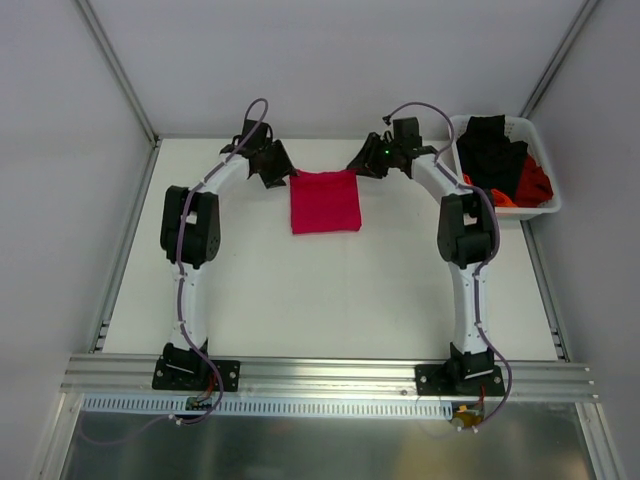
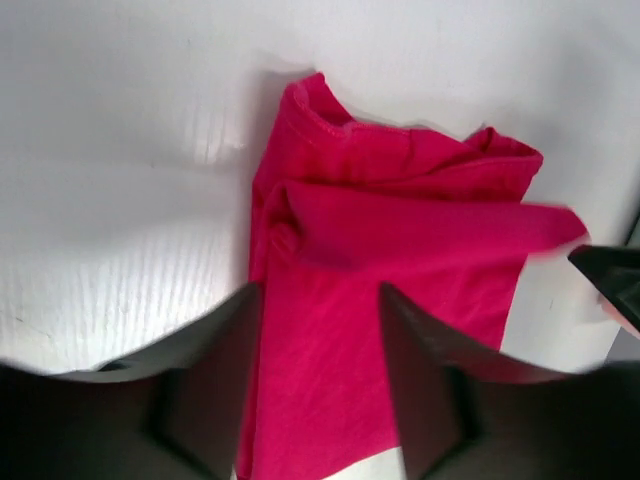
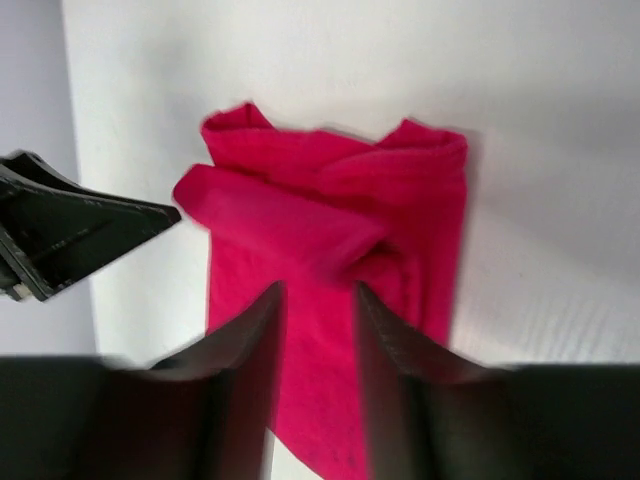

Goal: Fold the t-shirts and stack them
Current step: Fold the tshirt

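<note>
Crimson-pink t-shirt (image 1: 324,201), folded to a rough square, at the far middle of the tabletop (image 1: 330,300), right between the two claws. Left claw (image 2: 320,300) spread, low over the shirt's far left corner, pinching nothing. Right claw (image 3: 318,295) parted too, more narrowly, at the far right corner, only cloth showing through the gap, none of it gripped. Impossible to tell whether either is touching the fabric. Further shirts, black (image 1: 488,140) and orange-red (image 1: 535,185), heaped in the white basket (image 1: 530,212) at the far right.

Likely trouble: top flap blurred and puffed up in both wrist views, not lying flat; could well settle crooked or roll back open and spoil the fold. Fingers this close to the fabric might snag a ridge on pulling away and drag the whole square askew. Bunched, lumpy edge along the far side; probably a poor base for stacking unless smoothed. Some risk, too, of one claw knocking the other, both crowding the same small shirt.

No brand, label or readable writing anywhere: none on shirt, basket or arms.
</note>
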Robot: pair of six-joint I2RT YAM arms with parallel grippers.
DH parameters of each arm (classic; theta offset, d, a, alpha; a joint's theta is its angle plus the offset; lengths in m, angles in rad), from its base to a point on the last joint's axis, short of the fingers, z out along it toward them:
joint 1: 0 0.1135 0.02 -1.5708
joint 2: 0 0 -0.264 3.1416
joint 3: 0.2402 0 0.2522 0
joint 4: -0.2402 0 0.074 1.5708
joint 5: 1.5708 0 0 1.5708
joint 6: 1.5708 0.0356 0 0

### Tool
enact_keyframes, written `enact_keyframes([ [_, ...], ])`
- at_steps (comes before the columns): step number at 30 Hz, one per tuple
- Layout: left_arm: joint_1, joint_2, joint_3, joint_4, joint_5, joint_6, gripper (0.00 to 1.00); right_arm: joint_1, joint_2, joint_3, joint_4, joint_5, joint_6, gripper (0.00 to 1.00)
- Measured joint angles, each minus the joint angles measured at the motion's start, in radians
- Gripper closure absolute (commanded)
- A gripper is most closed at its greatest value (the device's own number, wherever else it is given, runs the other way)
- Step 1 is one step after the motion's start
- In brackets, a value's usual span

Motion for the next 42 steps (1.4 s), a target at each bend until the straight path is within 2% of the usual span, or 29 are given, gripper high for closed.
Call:
enact_keyframes([
  [1,0.003,0.005,0.009,0.000,0.001,0.002,0.30,-0.002,0.014,0.026,-0.001,-0.008,0.002,0.38],
  [2,0.009,0.008,0.014,-0.001,0.002,0.008,0.24,-0.003,0.023,0.038,0.001,-0.013,0.006,0.32],
  [3,0.015,0.011,0.022,-0.002,0.004,0.010,0.20,-0.006,0.029,0.048,0.001,-0.022,0.005,0.21],
  [4,0.023,0.011,0.026,-0.002,0.006,0.013,0.20,-0.009,0.031,0.051,0.000,-0.030,0.006,0.18],
  [8,0.055,0.005,0.044,-0.001,0.015,0.034,0.21,-0.016,0.030,0.054,-0.005,-0.049,-0.012,0.18],
  [11,0.071,-0.022,0.037,-0.002,0.030,0.055,0.35,-0.020,0.013,0.043,-0.008,-0.053,-0.031,0.34],
  [12,0.073,-0.039,0.026,-0.002,0.032,0.068,0.58,-0.021,-0.004,0.027,-0.006,-0.053,-0.037,0.50],
  [14,0.066,-0.069,0.012,-0.002,0.044,0.091,0.82,-0.020,-0.042,-0.009,-0.004,-0.054,-0.057,0.63],
  [15,0.058,-0.079,0.011,0.000,0.061,0.099,0.93,-0.020,-0.063,-0.024,-0.003,-0.057,-0.060,0.74],
  [16,0.049,-0.086,0.011,0.006,0.072,0.100,1.00,-0.019,-0.079,-0.033,0.001,-0.061,-0.066,0.81],
  [17,0.036,-0.090,0.011,0.019,0.088,0.102,1.00,-0.018,-0.087,-0.035,0.007,-0.066,-0.071,0.85],
  [18,0.022,-0.091,0.011,0.034,0.099,0.102,1.00,-0.017,-0.095,-0.036,0.018,-0.068,-0.074,0.94],
  [20,0.000,-0.086,0.011,0.054,0.114,0.095,1.00,-0.013,-0.100,-0.036,0.042,-0.072,-0.075,0.99],
  [25,-0.029,-0.024,0.037,0.100,0.136,0.045,1.00,0.002,-0.047,0.023,0.046,-0.078,-0.071,0.93],
  [35,0.019,0.142,0.039,0.171,0.133,-0.103,1.00,0.008,0.162,0.147,0.052,-0.069,-0.028,0.89],
  [42,0.034,0.220,0.108,0.225,0.158,-0.201,1.00,0.007,0.286,0.282,0.054,-0.051,0.031,0.70],
])
